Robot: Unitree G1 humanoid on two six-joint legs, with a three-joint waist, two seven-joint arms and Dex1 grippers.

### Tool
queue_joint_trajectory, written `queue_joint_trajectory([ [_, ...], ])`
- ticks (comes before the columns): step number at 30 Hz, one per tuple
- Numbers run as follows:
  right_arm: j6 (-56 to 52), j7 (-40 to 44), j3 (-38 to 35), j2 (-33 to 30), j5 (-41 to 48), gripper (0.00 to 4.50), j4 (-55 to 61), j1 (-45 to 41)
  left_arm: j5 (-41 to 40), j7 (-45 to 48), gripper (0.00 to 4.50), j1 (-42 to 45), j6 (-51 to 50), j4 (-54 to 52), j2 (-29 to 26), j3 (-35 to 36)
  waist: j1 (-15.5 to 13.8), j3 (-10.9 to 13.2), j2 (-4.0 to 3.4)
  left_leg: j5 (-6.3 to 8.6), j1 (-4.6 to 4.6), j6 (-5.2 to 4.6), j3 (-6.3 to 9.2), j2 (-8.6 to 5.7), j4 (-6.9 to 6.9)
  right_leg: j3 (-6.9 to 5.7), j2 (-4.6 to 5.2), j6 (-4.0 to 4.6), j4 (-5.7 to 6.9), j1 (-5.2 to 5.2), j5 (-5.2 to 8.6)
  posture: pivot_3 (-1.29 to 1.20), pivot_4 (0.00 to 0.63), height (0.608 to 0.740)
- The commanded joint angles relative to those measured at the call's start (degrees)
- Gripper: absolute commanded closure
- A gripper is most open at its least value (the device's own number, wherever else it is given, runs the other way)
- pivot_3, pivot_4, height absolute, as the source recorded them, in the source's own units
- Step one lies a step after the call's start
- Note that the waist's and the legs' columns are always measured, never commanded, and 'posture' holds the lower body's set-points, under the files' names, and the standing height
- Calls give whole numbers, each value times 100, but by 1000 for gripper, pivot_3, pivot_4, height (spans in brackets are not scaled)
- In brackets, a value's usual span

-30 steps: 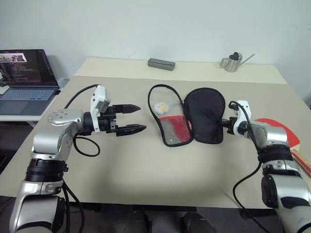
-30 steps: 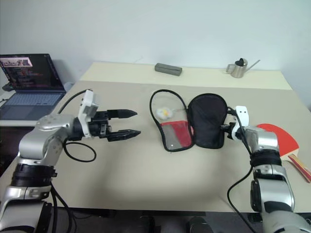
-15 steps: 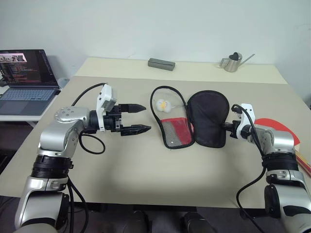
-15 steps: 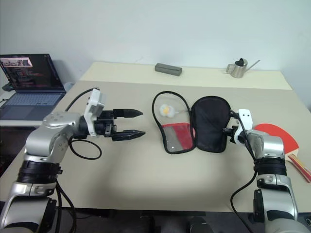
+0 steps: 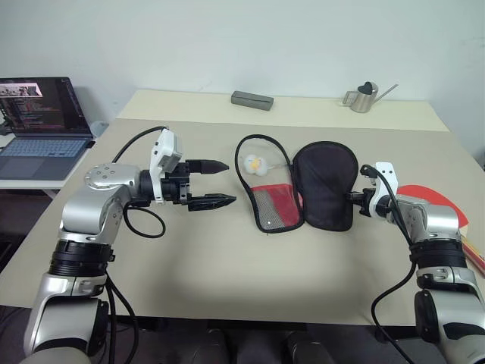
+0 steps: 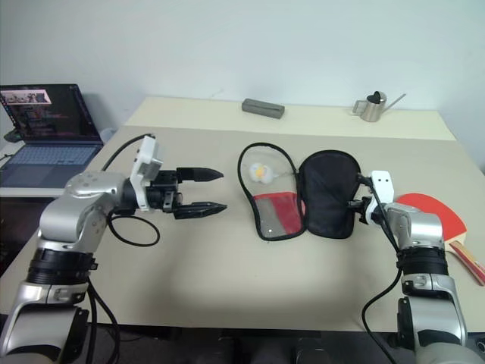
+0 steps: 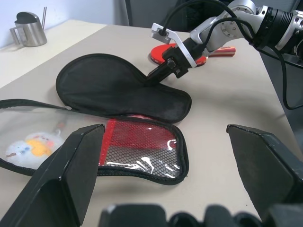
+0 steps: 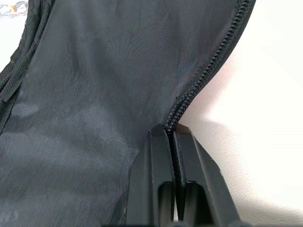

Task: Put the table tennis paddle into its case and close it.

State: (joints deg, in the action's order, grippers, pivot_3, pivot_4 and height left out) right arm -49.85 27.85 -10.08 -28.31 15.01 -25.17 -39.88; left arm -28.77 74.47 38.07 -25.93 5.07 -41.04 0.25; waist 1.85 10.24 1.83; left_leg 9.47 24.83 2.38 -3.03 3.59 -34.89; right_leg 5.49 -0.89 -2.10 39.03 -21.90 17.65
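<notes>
Your right gripper [image 8: 173,137] is pinched tight on the zipper edge of the case [image 5: 324,184], which lies unzipped in 2 halves mid-table, black lining up on the right flap. Your left gripper [image 5: 220,183] hangs wide apart and empty, pointing across at the case's mesh half [image 5: 274,205] from its left. The table tennis paddle [image 6: 436,211] lies on the table [image 5: 227,258] just beyond your right forearm, handle [image 6: 470,262] trailing toward the table's right edge. So your right arm is far nearer, but it's occupied.
</notes>
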Motion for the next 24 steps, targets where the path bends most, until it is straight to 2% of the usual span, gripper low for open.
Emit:
queue_joint_trajectory([
  [1, -55, -208, -152, -134, -46, 3850, -110, 58, -6, 32, 0, 112, 70, -77, 14, 22, 0, 0, 1, 0, 0, 0, 0, 0, 0, 0, 0, 0, 0, 0, 0, 0, 150, 740],
  [8, 88, -161, -65, -267, -107, 1678, -72, 29, -2, 23, 0, 135, 73, -63, 28, 38, -2, -2, 4, 0, 0, -1, 0, -2, -2, 0, 1, -2, -2, 4, -1, 0, 150, 740],
  [13, 334, 31, 50, -665, -238, 62, -63, 25, -25, 15, 0, 108, 55, -118, 25, 51, -13, -2, 3, 1, 5, -2, -1, -3, -2, 1, 2, -2, -4, -2, -1, 0, 150, 740],
  [24, 492, 1299, -381, -1489, 364, 23, 280, 55, -58, 22, 0, 159, 26, -187, 125, 3, 141, -2, 3, 1, 7, -2, -8, 5, 0, 9, -5, -2, 6, -16, -1, 0, 150, 740],
])
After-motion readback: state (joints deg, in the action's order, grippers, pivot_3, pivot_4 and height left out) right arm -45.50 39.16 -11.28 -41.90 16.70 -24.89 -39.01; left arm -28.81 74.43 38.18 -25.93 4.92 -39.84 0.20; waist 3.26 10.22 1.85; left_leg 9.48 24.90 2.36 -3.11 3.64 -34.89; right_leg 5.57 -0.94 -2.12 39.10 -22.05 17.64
